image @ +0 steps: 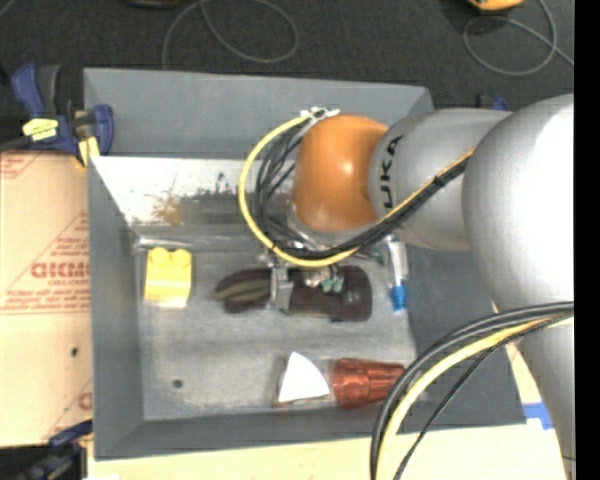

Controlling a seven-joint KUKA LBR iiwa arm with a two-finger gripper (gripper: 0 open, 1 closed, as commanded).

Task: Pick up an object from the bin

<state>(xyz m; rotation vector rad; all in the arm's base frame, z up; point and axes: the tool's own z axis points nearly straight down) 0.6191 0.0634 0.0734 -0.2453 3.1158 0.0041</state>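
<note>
The gripper (pixel 285 286) is being held low over the middle of the grey bin (pixel 120 368), under the arm's orange cover, between a dark olive oblong object (pixel 240 290) toward the view's left and a dark brown lumpy object (pixel 348 304) toward its right. Whether it is released or clenched cannot be told. A yellow block (pixel 168 274) is being seen near the left wall, a blue-tipped pen (pixel 398 286) just beside the lumpy object, and a white wedge (pixel 302 380) touching a copper-coloured cup (pixel 368 382) by the near wall.
</note>
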